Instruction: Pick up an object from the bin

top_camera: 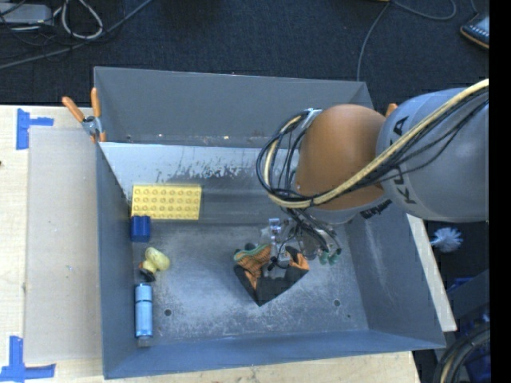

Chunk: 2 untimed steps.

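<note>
My gripper (279,242) is low in the middle of the bin, right above a small cluster of things. Directly under it lies a black wedge-shaped piece (267,287) on the bin floor. An orange and green toy-like thing (254,258) rests on the wedge's left top side, touching the gripper's lower end. A small green bit (329,254) sticks out to the right of the gripper. The view does not show whether anything is gripped.
Along the left wall lie a yellow studded plate (166,202), a small blue block (140,228), a yellow lump with a black end (155,261) and a blue cylinder (144,309). The arm's orange cover and cables hang over the bin's right half.
</note>
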### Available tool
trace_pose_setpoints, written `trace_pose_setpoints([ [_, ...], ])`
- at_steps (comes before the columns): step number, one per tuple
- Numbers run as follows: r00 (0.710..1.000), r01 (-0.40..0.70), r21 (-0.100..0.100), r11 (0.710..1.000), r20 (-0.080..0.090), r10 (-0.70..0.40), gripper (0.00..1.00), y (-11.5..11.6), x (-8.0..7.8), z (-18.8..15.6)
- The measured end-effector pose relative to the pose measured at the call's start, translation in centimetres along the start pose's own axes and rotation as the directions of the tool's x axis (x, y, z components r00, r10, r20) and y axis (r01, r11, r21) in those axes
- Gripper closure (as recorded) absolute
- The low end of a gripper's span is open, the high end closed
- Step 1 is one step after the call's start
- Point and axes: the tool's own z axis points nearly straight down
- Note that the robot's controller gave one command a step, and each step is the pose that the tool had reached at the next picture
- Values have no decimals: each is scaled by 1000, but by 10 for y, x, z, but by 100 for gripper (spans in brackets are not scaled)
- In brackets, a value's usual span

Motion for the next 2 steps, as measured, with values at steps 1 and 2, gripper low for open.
trace_pose_setpoints([
  [1, 971, 238, 0, 971, 3, -238, 100, -25, 10, -33],
  [2, 945, 328, 0, 945, 4, -328, 100, -21, 5, -28],
])
